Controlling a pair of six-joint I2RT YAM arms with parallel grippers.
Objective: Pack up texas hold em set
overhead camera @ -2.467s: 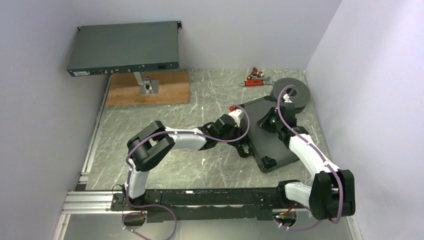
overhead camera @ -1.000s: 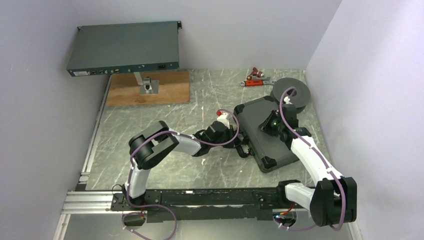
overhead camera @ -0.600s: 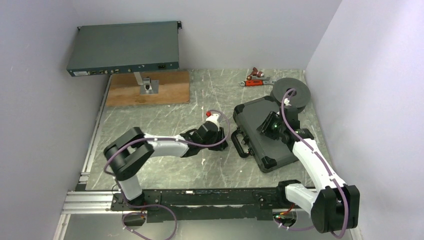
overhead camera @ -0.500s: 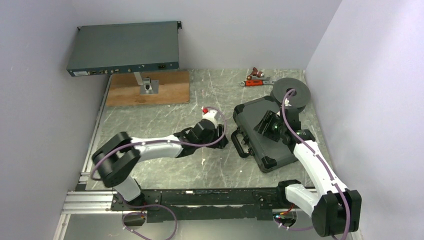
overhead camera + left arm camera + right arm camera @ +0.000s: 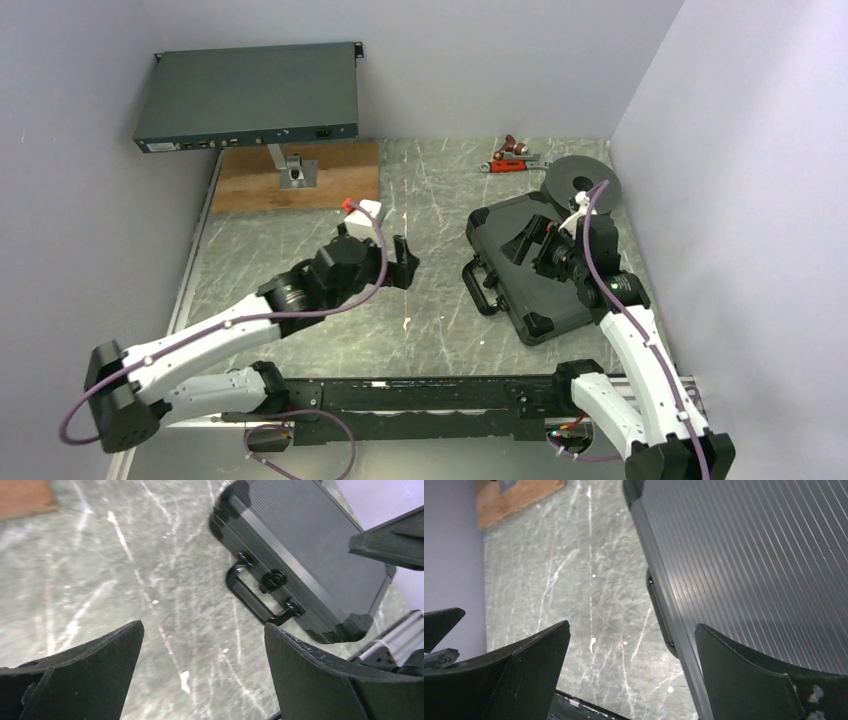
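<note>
The black hard case [image 5: 530, 275] of the texas hold em set lies closed on the table at the right, its handle [image 5: 480, 290] pointing left. My left gripper [image 5: 405, 262] hangs open to the left of the handle, apart from it, with nothing between its fingers. In the left wrist view the case [image 5: 310, 560] and its handle [image 5: 255, 602] sit beyond my open left gripper [image 5: 202, 630]. My right gripper [image 5: 528, 243] is open above the ribbed lid, holding nothing. In the right wrist view my right gripper [image 5: 631, 627] straddles the lid's [image 5: 764, 555] left edge from above.
A grey-blue rack unit [image 5: 248, 95] stands on a wooden board [image 5: 300, 178] at the back left. A black round spool [image 5: 580, 185] touches the case's far corner. A red tool [image 5: 512, 158] lies by the back wall. A metal rail [image 5: 400, 395] runs along the near edge.
Both grippers have gone from shut to open. The left arm has pulled back to the left, away from the case's handle. The right gripper has lifted and drawn back over the lid.
</note>
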